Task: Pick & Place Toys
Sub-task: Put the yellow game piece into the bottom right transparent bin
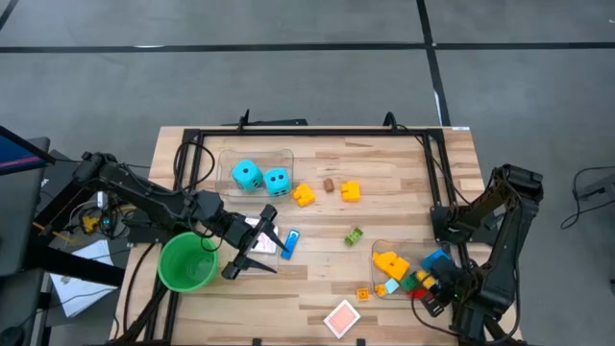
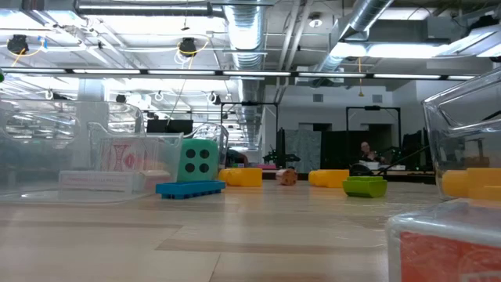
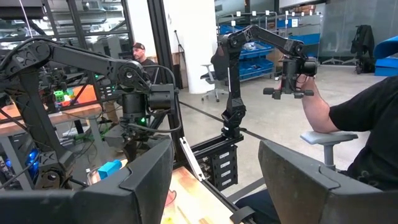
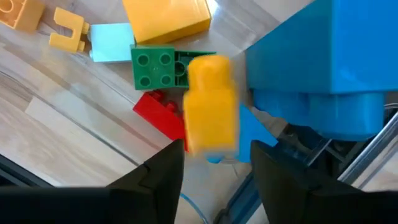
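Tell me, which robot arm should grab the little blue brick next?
Probably the left. The left gripper hangs open right beside the blue brick, near the green cup. The right gripper is far off, over the bin of bricks.

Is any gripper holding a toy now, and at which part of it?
Nothing is held. The left gripper is open above the table, beside the green cup. The right gripper is open over a yellow brick.
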You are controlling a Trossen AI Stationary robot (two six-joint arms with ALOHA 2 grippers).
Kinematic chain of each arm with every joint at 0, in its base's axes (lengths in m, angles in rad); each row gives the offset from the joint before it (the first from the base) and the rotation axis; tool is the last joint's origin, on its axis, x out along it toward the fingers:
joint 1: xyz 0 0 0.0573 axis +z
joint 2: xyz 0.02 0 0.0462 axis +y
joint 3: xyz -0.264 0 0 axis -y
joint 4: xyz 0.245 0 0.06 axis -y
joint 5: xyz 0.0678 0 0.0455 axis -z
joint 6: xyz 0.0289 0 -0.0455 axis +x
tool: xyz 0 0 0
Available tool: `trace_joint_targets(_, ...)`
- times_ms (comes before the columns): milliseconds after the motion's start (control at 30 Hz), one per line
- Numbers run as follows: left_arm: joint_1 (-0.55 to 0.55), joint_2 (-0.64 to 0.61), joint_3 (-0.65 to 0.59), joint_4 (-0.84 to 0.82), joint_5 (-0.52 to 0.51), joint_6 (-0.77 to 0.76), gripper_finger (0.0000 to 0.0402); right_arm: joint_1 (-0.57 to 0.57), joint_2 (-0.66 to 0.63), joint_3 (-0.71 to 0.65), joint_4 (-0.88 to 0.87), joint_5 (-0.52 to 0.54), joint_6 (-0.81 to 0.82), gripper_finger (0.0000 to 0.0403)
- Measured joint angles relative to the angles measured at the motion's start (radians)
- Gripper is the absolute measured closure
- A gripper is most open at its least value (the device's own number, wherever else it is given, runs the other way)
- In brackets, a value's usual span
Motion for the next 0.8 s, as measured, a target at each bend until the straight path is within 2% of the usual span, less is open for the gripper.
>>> trace_joint_targets(233, 0.0, 0.0, 0.0, 0.0, 0.0, 0.0, 0.017, -0.001, 0.0, 0.0, -0.007, 0.001, 0.007, 0.0205)
trace_joint_targets(600, 0.0, 0.0, 0.0, 0.0, 0.0, 0.0, 0.017, 0.016, 0.0, 0.0, 0.023, 0.027, -0.013, 0.0209)
trace_joint_targets(800, 0.0, 0.0, 0.0, 0.0, 0.0, 0.0, 0.017, 0.039, -0.001, 0.042, 0.043, 0.198, -0.159, 0.0209)
